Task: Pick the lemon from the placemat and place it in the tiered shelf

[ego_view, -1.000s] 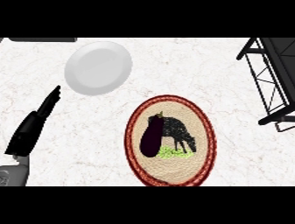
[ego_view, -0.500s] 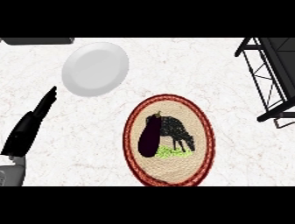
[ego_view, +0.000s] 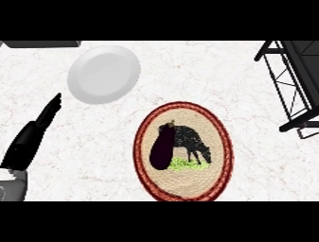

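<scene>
White marble kitchen counter (ego_view: 260,165) all over, seen from high up. No yellow lemon anywhere on it. Only 1 piece of food to see: a long, fat, dark purple eggplant (ego_view: 164,146). Lies flat on its side, so not likely to roll off. Rests on the left half of an oval woven placemat with a red rim (ego_view: 182,183), partly over the black animal picture, stalk end pointing up the view. Makes a soft, flat bed, likely why food sits there ready to be picked up. Not in the shelf, then.

Further out, up at the right edge, a black wire tiered shelf (ego_view: 314,56), well apart from the mat. Cut off by the edge, so cannot tell what sits inside. Looks open between its thin bars, likely so that a hand can slip food in.

Up and to the left, 1 round white plate (ego_view: 104,74), near the mat but not touching.

At the far left, the black left hand (ego_view: 32,134) on its grey forearm. Fingers straight and close together, pointing up the view, holding nothing. Well apart from the eggplant, off to the side, maybe just resting out of the way. No right hand to see at all. Maybe the better one for the job, being on the shelf's side, but only a guess.
</scene>
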